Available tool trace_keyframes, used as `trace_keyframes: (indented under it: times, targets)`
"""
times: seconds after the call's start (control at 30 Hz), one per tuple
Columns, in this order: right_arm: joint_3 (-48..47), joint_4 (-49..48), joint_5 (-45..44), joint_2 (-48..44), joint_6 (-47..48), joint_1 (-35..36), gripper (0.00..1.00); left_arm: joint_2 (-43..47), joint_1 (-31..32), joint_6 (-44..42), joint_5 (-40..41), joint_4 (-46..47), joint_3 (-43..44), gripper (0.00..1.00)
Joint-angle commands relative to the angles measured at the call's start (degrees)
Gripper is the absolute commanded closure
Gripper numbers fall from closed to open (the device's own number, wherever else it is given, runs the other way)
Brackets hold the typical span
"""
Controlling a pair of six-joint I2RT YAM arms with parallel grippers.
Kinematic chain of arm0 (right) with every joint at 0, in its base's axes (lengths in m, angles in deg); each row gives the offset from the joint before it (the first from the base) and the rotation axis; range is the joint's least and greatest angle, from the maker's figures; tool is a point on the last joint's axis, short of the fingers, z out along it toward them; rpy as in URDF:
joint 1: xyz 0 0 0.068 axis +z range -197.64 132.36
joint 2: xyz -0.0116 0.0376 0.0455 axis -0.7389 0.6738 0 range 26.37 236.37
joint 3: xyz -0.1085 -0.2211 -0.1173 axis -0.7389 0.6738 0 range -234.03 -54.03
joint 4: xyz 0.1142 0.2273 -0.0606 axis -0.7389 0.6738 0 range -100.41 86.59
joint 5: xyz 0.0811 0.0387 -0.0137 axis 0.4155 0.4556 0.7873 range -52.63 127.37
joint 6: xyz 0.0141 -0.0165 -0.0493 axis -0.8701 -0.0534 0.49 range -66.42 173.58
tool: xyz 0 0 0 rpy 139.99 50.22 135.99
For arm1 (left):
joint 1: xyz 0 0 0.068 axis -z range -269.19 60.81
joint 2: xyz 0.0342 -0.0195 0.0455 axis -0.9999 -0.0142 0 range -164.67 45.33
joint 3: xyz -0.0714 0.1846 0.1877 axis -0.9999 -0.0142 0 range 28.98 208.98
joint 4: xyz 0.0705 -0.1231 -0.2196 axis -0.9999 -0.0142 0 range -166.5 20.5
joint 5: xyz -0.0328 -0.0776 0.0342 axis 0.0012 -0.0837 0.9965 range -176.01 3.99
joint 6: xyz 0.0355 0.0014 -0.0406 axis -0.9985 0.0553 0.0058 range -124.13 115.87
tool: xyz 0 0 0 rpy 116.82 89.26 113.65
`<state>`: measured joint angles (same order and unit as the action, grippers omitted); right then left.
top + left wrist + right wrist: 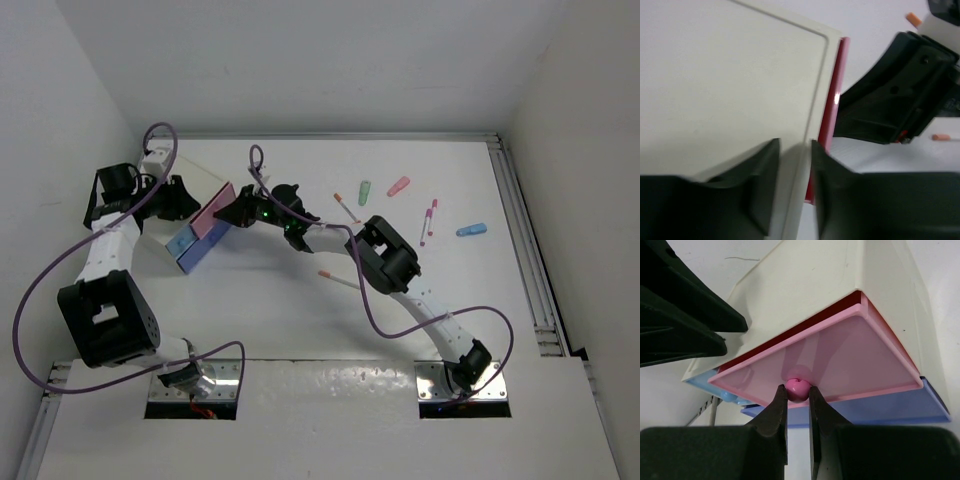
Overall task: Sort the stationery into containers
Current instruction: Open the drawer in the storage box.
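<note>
The step in hand looks like opening a container: the right arm [390, 265] has its jaws clamped on the round knob [797, 386] of the pink drawer [850, 350], which sticks out of the cream case [840, 270] just above the blue drawer [890, 410]. The left arm's [110, 255] jaws sit narrowly apart astride the case's edge; whether they pinch it I cannot tell. The pens [345, 207] and stubby markers [398, 186] lie loose on the desk [300, 330], to the right. Next calls for a straight pull along the drawer's slide, with the case held steady.
</note>
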<state>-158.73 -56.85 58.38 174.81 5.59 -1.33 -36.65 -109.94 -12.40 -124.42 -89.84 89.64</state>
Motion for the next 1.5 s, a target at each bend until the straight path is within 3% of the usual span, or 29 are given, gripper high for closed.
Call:
trace_keyframes:
  times: [0.0, 0.07, 0.23, 0.73, 1.2, 1.47]
  targets:
    - [-0.32, 0.2, 1.49, -2.28, 1.05, -0.86, 1.0, -2.58, -1.04, -8.13, -0.5, -13.48, -0.65, 0.56]
    - [-1.37, 0.38, 1.31, -1.67, 1.14, -0.86, 1.0, -1.35, -0.78, -14.31, -1.23, -17.1, 1.12, 0.45]
    - [-0.86, -0.06, 2.01, -1.93, 0.79, -0.86, 1.0, 0.15, -1.48, -16.69, 3.43, -18.6, 4.64, 0.39]
    - [7.85, -2.43, 5.88, -8.43, -0.35, -0.86, 1.0, -2.57, -1.22, -11.76, 4.83, -14.91, 7.54, 0.4]
    - [10.75, -3.05, 7.2, -9.93, -0.97, -0.95, 1.0, -1.96, 9.58, -13.96, 17.13, -11.04, 10.44, 0.39]
    - [12.07, -3.49, 7.81, -10.8, -1.23, -0.86, 1.0, -4.5, 12.05, -12.83, 22.32, -9.81, 12.02, 0.39]
